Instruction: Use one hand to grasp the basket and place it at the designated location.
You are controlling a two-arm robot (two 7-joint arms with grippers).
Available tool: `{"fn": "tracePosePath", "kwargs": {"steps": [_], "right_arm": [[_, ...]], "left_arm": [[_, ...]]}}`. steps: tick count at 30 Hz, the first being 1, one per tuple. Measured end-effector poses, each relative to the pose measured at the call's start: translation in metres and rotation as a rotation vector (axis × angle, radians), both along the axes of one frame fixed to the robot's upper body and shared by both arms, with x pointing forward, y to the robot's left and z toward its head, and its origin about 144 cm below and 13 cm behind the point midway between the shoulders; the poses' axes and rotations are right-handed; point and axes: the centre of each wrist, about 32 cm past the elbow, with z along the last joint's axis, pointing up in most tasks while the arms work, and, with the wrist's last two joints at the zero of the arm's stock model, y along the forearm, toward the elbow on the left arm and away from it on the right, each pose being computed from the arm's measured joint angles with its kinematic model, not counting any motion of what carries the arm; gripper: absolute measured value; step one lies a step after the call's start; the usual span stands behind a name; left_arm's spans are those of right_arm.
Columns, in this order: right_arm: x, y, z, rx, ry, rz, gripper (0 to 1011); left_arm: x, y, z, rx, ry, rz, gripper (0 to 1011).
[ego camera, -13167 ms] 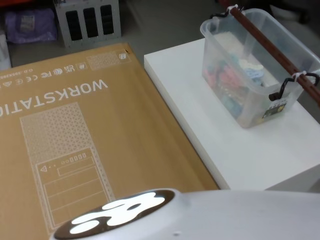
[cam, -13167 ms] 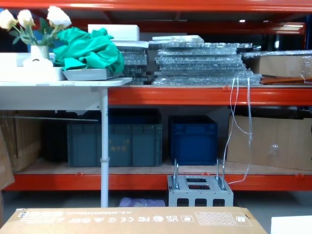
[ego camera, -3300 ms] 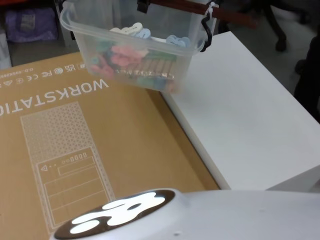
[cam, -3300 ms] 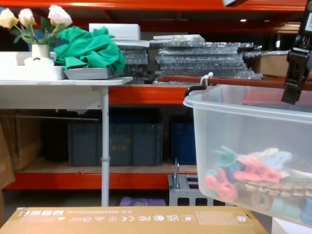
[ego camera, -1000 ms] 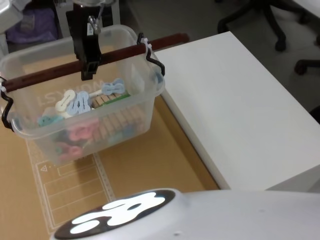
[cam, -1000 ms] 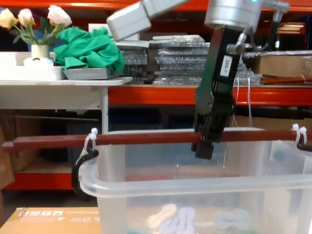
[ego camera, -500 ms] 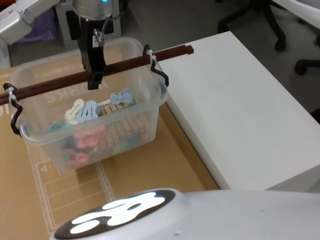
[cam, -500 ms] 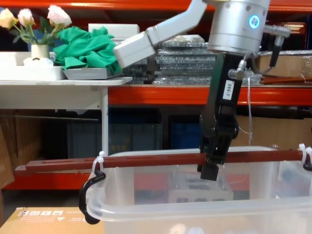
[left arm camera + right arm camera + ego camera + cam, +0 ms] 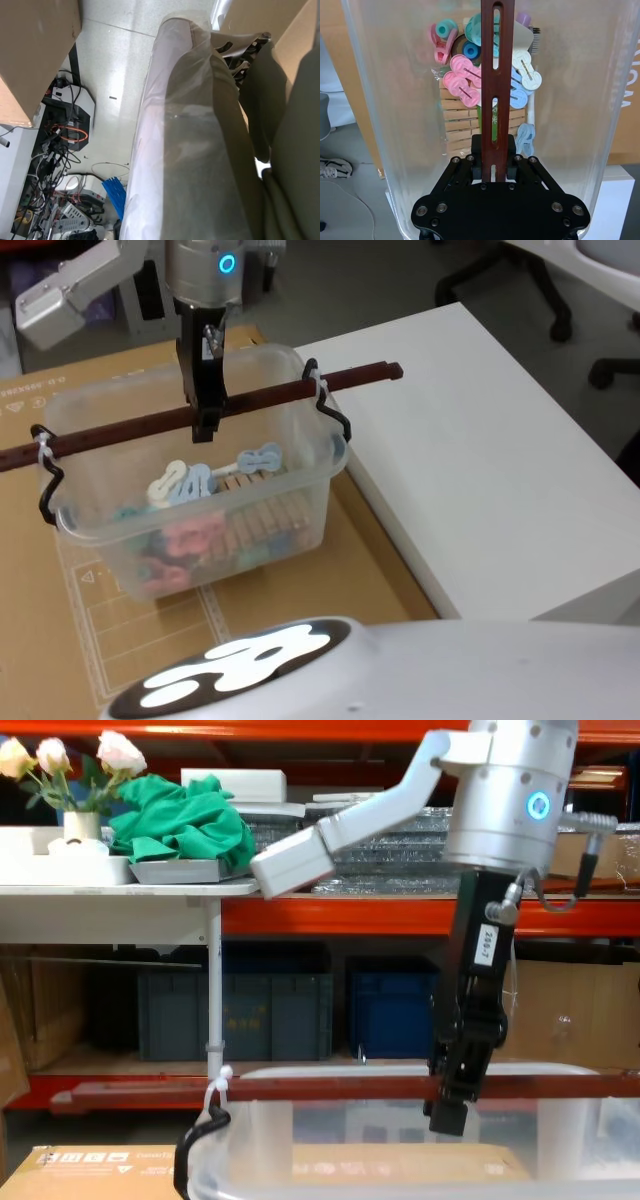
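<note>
In the head view, your right tool (image 9: pixel 207 425) comes straight down from 12 o'clock and is pinching the basket's wooden bar (image 9: pixel 120 432) near its middle. The basket (image 9: pixel 300 490) is over the cardboard box (image 9: pixel 300 590), left of centre; whether its base touches the box cannot be told. The white tabletop (image 9: pixel 480 470) lies at the basket's 3 o'clock, and the bar's end reaches over its edge. Coloured clips (image 9: pixel 200 510) lie in the bottom of the basket. A white zip tie (image 9: pixel 42 443) binds the bar at the 9 o'clock end.

The left wrist view gives you a pale floor (image 9: pixel 115 65) with tangled cables (image 9: pixel 55 150).

In the right wrist view, the fingers are pressed against both sides of the slotted bar, with the clips and wooden pegs directly below.

In the chest view, the tool hangs upright under the blue light ring (image 9: pixel 539 806), clamped on the level bar at 5 o'clock from centre. The basket's rim runs out of the lower edge.
</note>
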Motion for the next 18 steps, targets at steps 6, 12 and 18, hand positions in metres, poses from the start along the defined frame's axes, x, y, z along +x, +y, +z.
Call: {"fn": "tracePosePath", "kwargs": {"steps": [6, 12, 18], "right_arm": [[0.001, -0.001, -0.013, -0.018, 0.021, -0.013, 237], [0.002, 0.001, -0.028, -0.042, 0.039, -0.013, 237], [0.002, 0.000, -0.035, -0.056, 0.047, -0.012, 237]], "left_arm": [[0.000, 0.000, 0.000, 0.000, 0.000, 0.000, 0], [0.000, 0.000, 0.000, 0.000, 0.000, 0.000, 0], [0.000, 0.000, 0.000, 0.000, 0.000, 0.000, 0]]}}
